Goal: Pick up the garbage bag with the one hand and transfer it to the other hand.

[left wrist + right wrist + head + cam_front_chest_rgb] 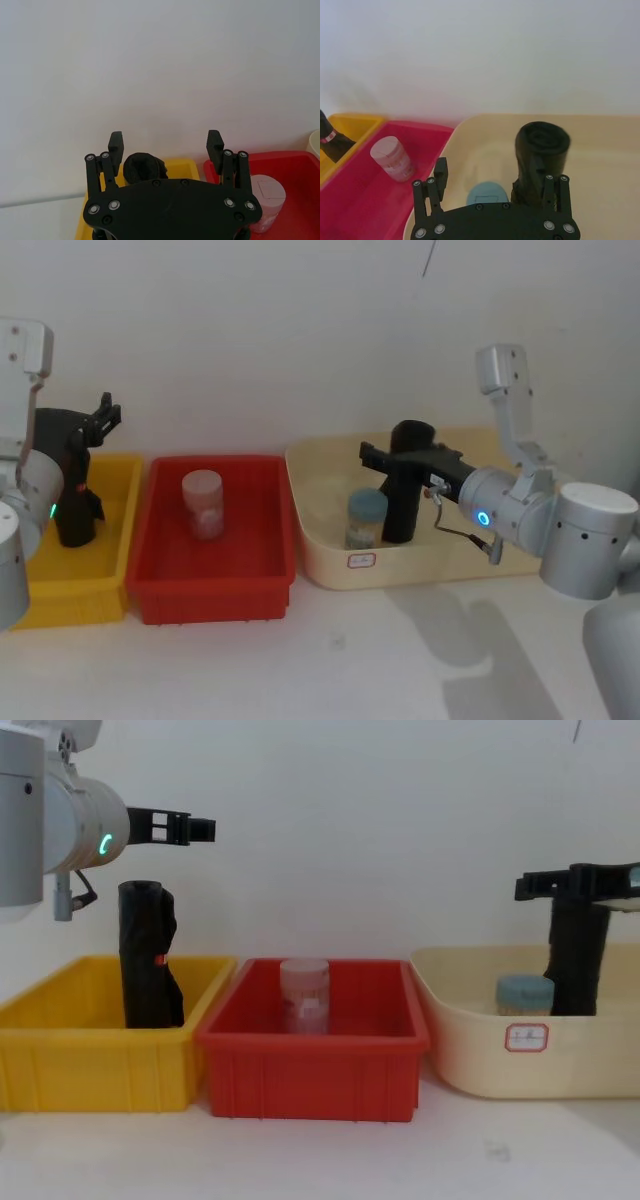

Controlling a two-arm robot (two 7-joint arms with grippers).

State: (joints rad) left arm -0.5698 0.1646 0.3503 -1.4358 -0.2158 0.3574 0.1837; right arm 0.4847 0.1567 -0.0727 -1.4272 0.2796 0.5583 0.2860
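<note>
The garbage bag (pixel 402 505) is a tall black glossy roll standing upright in the cream bin (pixel 330 550) on the right, also seen in the chest view (pixel 572 960). My right gripper (pixel 372 454), on the blue-ringed arm, is open at the roll's upper part. In the right wrist view the garbage bag (pixel 540 150) stands beyond the right-hand finger, in line with it. My left gripper (pixel 190 825), on the green-ringed arm, hangs open above the yellow bin (pixel 90 1050), holding nothing; the left wrist view shows its spread fingers (pixel 115 145).
A second black roll with a small red spot (pixel 150 960) stands in the yellow bin under the left gripper. The red bin (pixel 215 580) in the middle holds a pale jar (pixel 203 502). A blue-lidded jar (pixel 366 515) stands beside the garbage bag. A white wall runs close behind the bins.
</note>
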